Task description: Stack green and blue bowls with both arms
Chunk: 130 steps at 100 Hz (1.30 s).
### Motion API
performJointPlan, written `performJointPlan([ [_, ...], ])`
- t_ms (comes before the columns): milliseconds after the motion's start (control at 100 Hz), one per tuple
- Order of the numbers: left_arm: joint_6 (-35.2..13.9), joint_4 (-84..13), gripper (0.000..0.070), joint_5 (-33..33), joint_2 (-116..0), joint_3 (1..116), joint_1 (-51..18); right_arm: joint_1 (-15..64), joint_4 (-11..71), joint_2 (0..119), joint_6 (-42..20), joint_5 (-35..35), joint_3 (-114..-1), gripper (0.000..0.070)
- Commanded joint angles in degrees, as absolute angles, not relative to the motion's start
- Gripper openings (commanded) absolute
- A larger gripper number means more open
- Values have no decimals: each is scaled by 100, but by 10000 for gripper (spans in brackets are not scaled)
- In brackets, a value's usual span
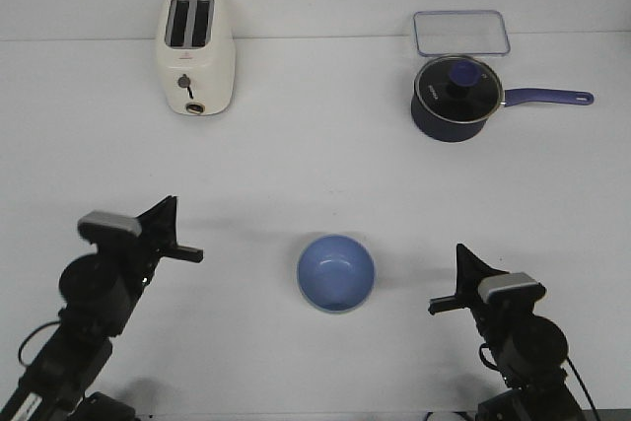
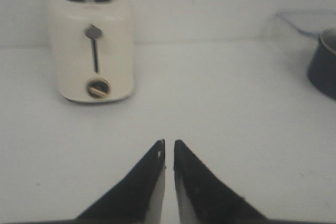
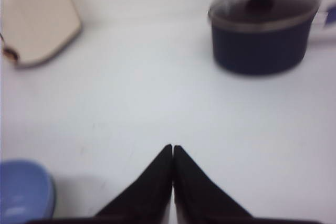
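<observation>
The light blue bowl [image 1: 336, 273] sits upright on the white table [image 1: 315, 165] at the near centre, between my two arms. It also shows in the right wrist view [image 3: 21, 190], off to one side of the fingers. No green bowl shows in any view. My left gripper [image 1: 195, 254] hangs above the table to the left of the bowl, its fingers almost together and empty [image 2: 169, 142]. My right gripper [image 1: 435, 305] is to the right of the bowl, fully shut and empty [image 3: 173, 148].
A cream toaster [image 1: 195, 56] stands at the back left and shows ahead of the left gripper [image 2: 94, 40]. A dark navy saucepan [image 1: 455, 96] with a glass lid and long handle stands at the back right. A clear lidded container [image 1: 461, 32] lies behind it.
</observation>
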<state>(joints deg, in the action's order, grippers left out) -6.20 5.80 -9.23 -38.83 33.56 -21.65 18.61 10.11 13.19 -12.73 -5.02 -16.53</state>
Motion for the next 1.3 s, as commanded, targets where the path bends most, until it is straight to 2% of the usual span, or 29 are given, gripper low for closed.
performJointPlan([
  [0, -480, 1140, 12, -1037, -3249, 2641, -2043, 1868, 810, 1057, -1105, -659, -1586, 0],
  [160, -508, 976, 15, -1066, -2443, 2198, -1747, 1868, 814, 858, -1079, -1074, -1553, 0],
  [350, -517, 952, 15, -1063, -1962, 2202, -1726, 1868, 812, 858, -1081, -1076, -1553, 0],
  [920, -440, 856, 15, -1063, -1509, 2198, -1721, 1868, 812, 858, -1081, -1072, -1553, 0],
  [1050, -360, 860, 15, -1033, -1332, 1927, -1487, 1868, 814, 858, -1081, -1072, -1553, 0],
  [1120, -346, 904, 15, -825, -1190, 1575, -1236, 1868, 810, 858, -1081, -1059, -1553, 0],
  [1290, -349, 1004, 15, 158, -652, 714, -545, 1868, 814, 858, -1081, -1059, -1553, 0],
])
